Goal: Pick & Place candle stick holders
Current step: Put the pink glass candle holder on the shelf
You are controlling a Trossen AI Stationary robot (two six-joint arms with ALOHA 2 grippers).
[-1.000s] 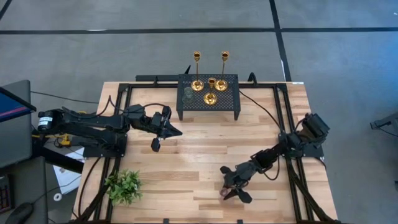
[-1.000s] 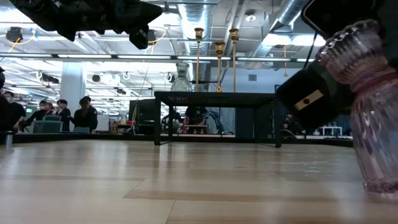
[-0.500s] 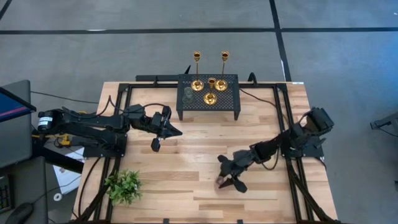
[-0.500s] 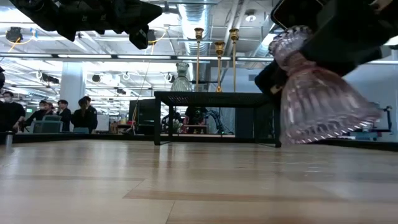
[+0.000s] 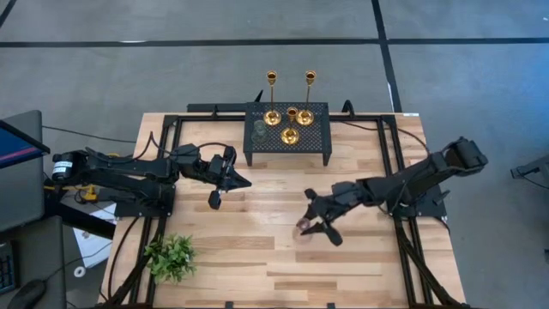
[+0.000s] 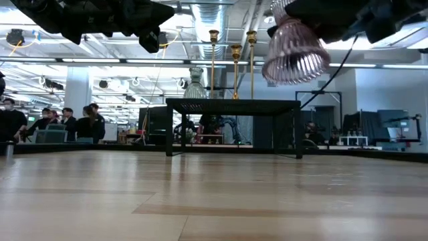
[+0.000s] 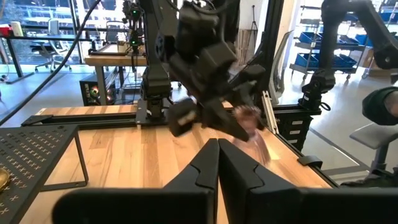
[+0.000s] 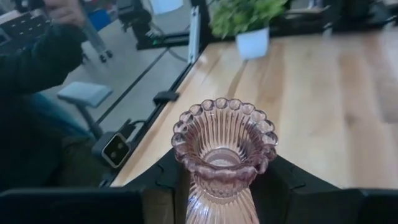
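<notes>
A pink ribbed glass candle stick holder (image 8: 224, 140) hangs over the middle of the table (image 5: 257, 257), with my right gripper (image 5: 314, 225) shut on it. The low view shows it (image 6: 294, 53) high above the wood. On the black rack (image 5: 317, 142) at the far edge stand three gold candlesticks (image 5: 271, 116) (image 5: 305, 116) (image 5: 290, 135) and a clear ribbed glass candle stick holder. My left gripper (image 7: 217, 165) is shut on nothing and hovers left of the middle (image 5: 245, 181). My right gripper pinches the pink holder's narrow neck (image 8: 219, 186), just under its beaded rim, between the two fingers (image 8: 171, 180). They reach in nearly level from the table's right side. The holder is lifted clear and tilted, its flared base (image 6: 297, 63) lowest.
A small leafy plant in a white pot (image 5: 171, 256) stands at the near left corner. Black rails (image 5: 390, 172) run along the table's sides. Beyond the far edge, people sit in the room (image 6: 67, 124). Bare wood lies between the rack and the near edge.
My right gripper has risen and gone toward the far edge and the table's middle, taking the pink holder with it. The holder stood upright on the wood near the near right. It now hangs tilted, well clear of the table.
</notes>
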